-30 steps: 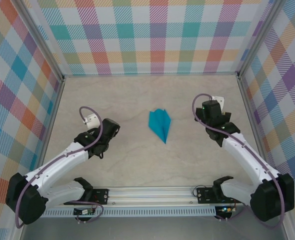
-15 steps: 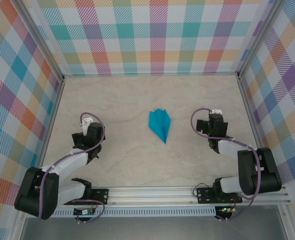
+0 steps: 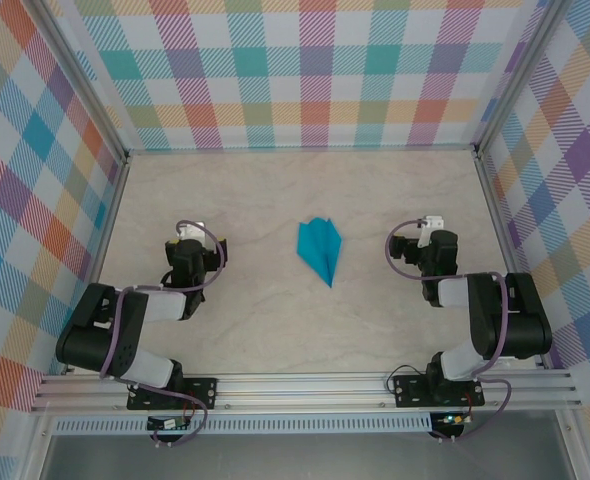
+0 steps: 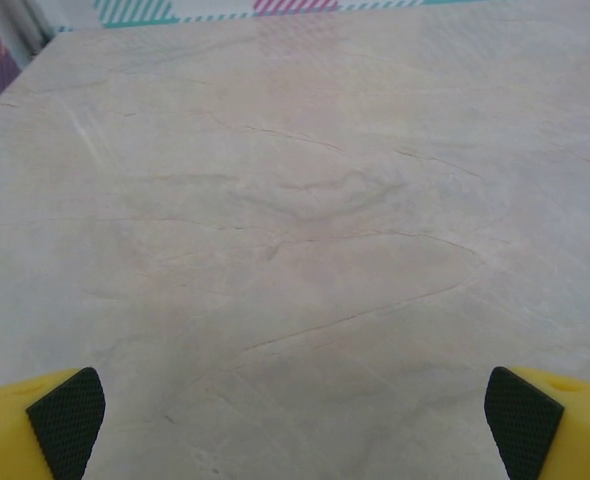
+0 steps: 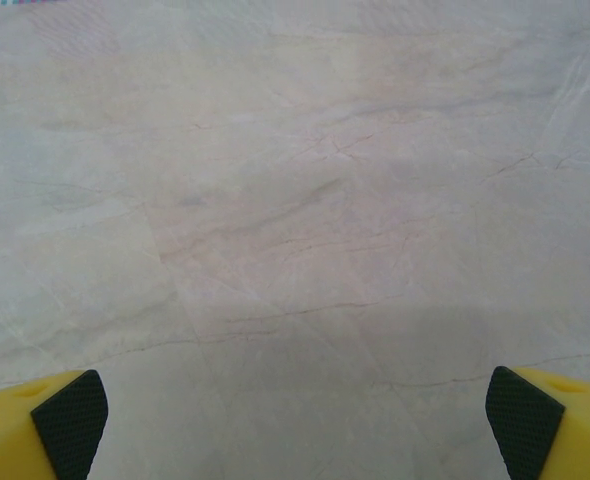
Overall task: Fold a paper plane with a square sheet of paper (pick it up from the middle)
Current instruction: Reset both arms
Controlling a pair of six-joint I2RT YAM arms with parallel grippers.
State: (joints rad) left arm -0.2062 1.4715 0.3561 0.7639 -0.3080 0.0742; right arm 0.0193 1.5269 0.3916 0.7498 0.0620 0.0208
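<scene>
On the left, the left gripper [image 4: 294,424] is lower over the table than it was a second ago. Its jaws are spread wide, with nothing between them but the bare table [image 4: 305,200]. In the middle, the paper plane [image 3: 319,248] is left lying flat and unmoved, its point turned toward the near edge, well apart from both arms. On the right, the right gripper [image 5: 295,422] is likewise lowered, released and empty. The folding is judged finished, with the arms being parked.
</scene>
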